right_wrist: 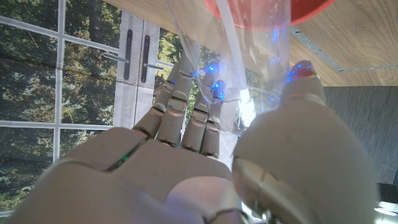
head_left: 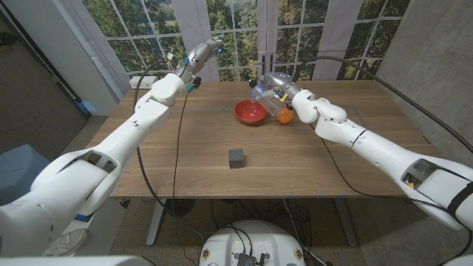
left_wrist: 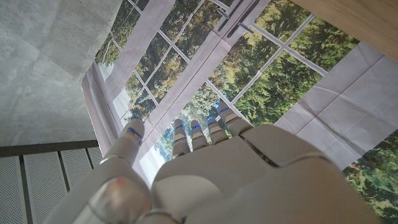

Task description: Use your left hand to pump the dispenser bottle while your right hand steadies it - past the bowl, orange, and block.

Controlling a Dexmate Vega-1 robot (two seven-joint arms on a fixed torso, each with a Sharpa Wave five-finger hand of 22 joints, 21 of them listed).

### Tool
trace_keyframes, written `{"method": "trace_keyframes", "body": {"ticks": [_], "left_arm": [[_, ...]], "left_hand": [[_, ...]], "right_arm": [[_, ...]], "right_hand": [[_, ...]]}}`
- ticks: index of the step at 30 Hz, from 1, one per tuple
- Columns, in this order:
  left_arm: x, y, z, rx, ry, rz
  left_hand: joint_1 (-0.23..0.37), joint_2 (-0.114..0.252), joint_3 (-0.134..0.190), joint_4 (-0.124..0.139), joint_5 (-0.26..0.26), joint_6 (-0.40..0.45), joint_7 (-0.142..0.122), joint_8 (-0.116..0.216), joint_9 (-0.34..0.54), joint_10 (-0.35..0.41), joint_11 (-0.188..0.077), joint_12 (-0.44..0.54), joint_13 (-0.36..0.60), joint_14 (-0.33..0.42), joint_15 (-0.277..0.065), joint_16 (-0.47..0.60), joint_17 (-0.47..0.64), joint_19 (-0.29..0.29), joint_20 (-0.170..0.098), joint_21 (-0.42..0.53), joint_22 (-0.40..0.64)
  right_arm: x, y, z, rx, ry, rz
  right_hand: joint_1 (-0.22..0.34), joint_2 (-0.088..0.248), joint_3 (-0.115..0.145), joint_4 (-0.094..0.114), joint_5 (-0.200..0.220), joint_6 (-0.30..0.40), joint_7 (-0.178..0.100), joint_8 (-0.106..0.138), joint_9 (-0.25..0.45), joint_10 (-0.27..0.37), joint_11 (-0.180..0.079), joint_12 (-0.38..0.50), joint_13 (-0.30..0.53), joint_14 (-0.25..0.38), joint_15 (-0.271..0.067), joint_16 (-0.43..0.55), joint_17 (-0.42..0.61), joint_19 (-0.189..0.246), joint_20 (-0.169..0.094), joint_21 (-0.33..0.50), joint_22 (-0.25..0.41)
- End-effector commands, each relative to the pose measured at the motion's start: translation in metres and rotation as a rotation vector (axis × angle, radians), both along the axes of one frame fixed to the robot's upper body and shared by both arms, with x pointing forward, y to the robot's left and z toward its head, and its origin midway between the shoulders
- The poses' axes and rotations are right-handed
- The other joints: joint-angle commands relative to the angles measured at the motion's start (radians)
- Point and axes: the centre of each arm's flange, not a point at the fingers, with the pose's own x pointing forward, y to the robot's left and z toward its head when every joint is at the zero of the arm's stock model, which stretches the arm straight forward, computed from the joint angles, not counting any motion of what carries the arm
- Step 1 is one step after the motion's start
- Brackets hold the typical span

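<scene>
Wooden counter (head_left: 295,166) ran below tall windows (head_left: 236,33) with trees outside. Left arm (head_left: 111,148) came in from the near left corner and reached to the counter's far left edge. Right arm (head_left: 384,151) came from the near right toward the far middle. Left hand (head_left: 203,53) was raised in front of the windows, well apart from the bottle; wrist view showed its fingers (left_wrist: 186,134) straight, close side by side, holding nothing. Right hand (head_left: 273,87) was at the far middle, fingers (right_wrist: 186,106) and thumb wrapped around the clear dispenser bottle (right_wrist: 249,56). In the head view the bottle (head_left: 267,103) sat tilted in that hand, just beside the red bowl (head_left: 250,112), its base near the orange (head_left: 284,117). Cannot tell if it touched the counter. Bowl and orange were near each other, bottle between them. Small dark block (head_left: 236,157) stood alone at mid counter, well apart.
</scene>
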Motion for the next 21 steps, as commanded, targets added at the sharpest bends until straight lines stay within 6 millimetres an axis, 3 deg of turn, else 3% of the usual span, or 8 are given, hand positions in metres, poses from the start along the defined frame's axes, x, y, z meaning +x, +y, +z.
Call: {"method": "trace_keyframes", "body": {"ticks": [1,10,21], "left_arm": [[-0.001,-0.025,0.016,0.091,-0.069,0.038],[0.0,-0.04,0.014,0.1,-0.076,0.015],[0.007,-0.055,0.011,0.122,-0.071,-0.009]], "left_hand": [[-0.006,0.048,-0.005,0.007,0.003,0.003,-0.009,-0.002,0.002,-0.016,-0.004,-0.002,0.003,-0.024,-0.036,-0.002,0.003,-0.015,0.005,0.0,0.002],[-0.026,0.056,-0.012,0.035,0.005,-0.036,-0.009,-0.012,0.001,-0.069,-0.021,-0.01,0.003,-0.048,-0.029,0.004,0.008,-0.032,0.012,0.006,0.002],[-0.03,0.031,-0.023,0.034,0.006,-0.071,-0.018,-0.014,0.001,-0.101,-0.026,-0.01,0.002,-0.089,-0.024,0.001,0.003,-0.07,0.012,0.006,0.002]], "right_arm": [[-0.003,0.0,-0.004,-0.005,0.0,0.004],[-0.003,0.004,-0.002,-0.012,0.013,0.001],[-0.001,0.006,-0.001,-0.012,0.004,-0.008]], "right_hand": [[0.251,0.248,0.005,0.008,0.006,0.19,-0.181,0.007,0.006,0.124,-0.117,-0.004,0.003,0.136,-0.21,0.001,0.005,-0.002,-0.162,0.007,0.003],[0.252,0.248,0.003,0.009,0.006,0.189,-0.182,0.006,0.007,0.126,-0.118,-0.006,0.006,0.138,-0.21,-0.003,0.009,-0.004,-0.162,0.012,0.002],[0.253,0.248,0.001,0.01,0.006,0.188,-0.184,0.005,0.008,0.128,-0.117,-0.008,0.01,0.14,-0.21,-0.007,0.013,-0.007,-0.162,0.019,0.0]]}}
